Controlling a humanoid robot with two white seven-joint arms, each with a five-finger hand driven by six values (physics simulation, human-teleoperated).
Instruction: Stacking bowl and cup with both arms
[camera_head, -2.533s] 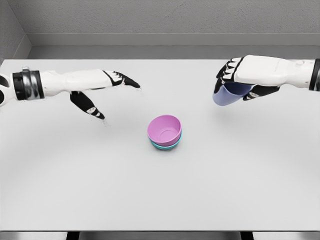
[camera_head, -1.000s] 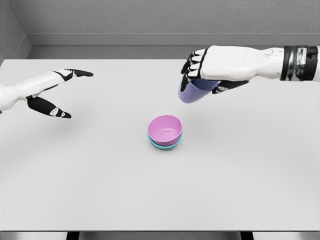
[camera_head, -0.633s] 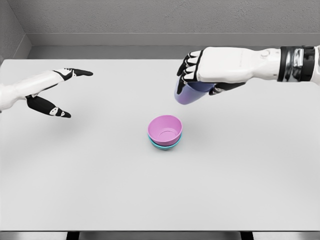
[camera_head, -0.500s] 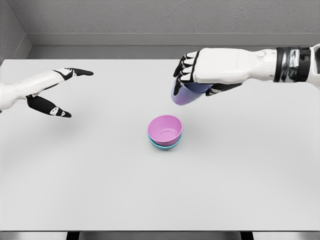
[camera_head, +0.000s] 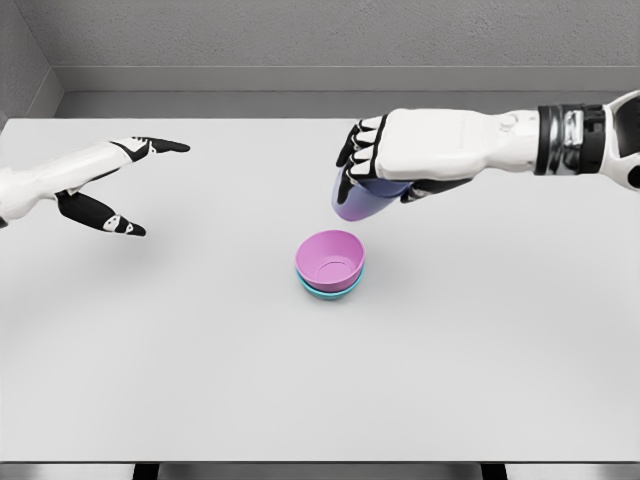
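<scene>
White table (camera_head: 200, 380) fills most of frame, front edge along bottom. Grey wall (camera_head: 320, 35) across top, ledge (camera_head: 300, 104) beneath it. Darker side wall (camera_head: 18, 70) in upper left corner. Dark legs (camera_head: 146, 471) at bottom edge.

Pink bowl (camera_head: 331, 256) nested in teal bowl (camera_head: 330, 290). Lavender-blue cup (camera_head: 356, 196). White right hand (camera_head: 385, 160) and white left hand (camera_head: 105, 185), both with black fingers. Pale grey desk (camera_head: 320, 380). Grey wall (camera_head: 320, 35) behind.

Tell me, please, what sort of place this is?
Probably a simulated tabletop test cell: a plain white table against bare grey walls, holding only a pink plastic bowl nested in a teal bowl.
</scene>
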